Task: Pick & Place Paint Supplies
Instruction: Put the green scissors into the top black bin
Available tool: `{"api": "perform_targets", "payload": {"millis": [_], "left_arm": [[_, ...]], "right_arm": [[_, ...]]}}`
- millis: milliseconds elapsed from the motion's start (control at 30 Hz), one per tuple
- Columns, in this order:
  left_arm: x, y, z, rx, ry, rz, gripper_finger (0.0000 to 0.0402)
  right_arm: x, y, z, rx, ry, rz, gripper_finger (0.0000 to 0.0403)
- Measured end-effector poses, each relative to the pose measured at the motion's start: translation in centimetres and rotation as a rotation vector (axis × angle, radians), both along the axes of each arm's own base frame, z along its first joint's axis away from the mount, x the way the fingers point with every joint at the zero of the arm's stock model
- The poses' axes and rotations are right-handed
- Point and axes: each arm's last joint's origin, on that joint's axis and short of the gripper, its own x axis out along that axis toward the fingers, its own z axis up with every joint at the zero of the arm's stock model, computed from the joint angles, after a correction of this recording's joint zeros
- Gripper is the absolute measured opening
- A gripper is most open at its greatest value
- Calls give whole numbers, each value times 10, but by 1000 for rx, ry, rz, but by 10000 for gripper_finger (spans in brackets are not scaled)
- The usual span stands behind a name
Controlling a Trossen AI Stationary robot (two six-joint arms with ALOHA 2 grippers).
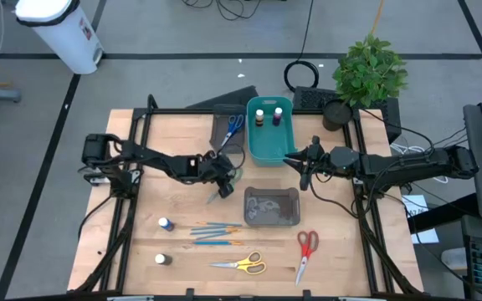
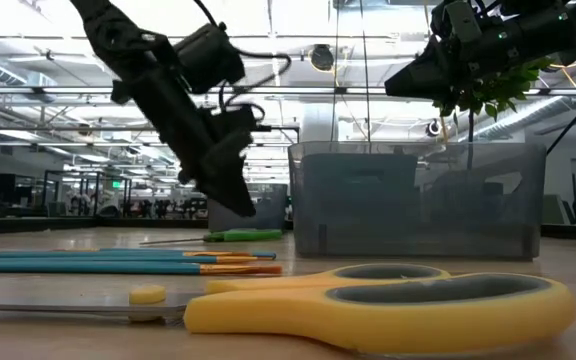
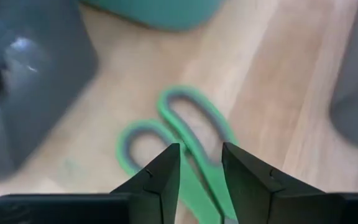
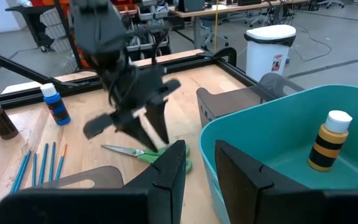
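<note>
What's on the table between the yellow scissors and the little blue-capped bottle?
The brushes lie between the yellow scissors and the blue-capped bottle, seen from above.

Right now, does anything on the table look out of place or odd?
Nothing looks spilled or broken. The green scissors lie loose on the bare wood between the teal bin and a grey tray, under the left gripper, whose fingers stand apart above them.

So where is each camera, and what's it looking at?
High: above the table, looking down; both arms show.
Low: on the tabletop, looking across yellow scissors; both arms hang in.
Left wrist: behind the left hand, over green scissors.
Right wrist: behind the right hand, facing the bin.
Both wrist views show the green scissors.
</note>
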Motion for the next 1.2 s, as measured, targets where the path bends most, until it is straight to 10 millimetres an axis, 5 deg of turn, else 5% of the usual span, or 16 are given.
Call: {"api": "perform_targets", "payload": {"millis": [333,700,900,1200], "left_arm": [[-1,-13,-29,-84,142,-44,127],[-34,-33,4,-177,280,-68,127],[-38,-33,38,-180,123,-41,127],[-32,-45,28,-190,103,21,132]], "right_arm": [[0,0,0,0,-2,0,77],[0,0,0,0,-1,0,77],[0,0,0,0,-1,0,77],[0,0,0,6,-3,0,77]]}}
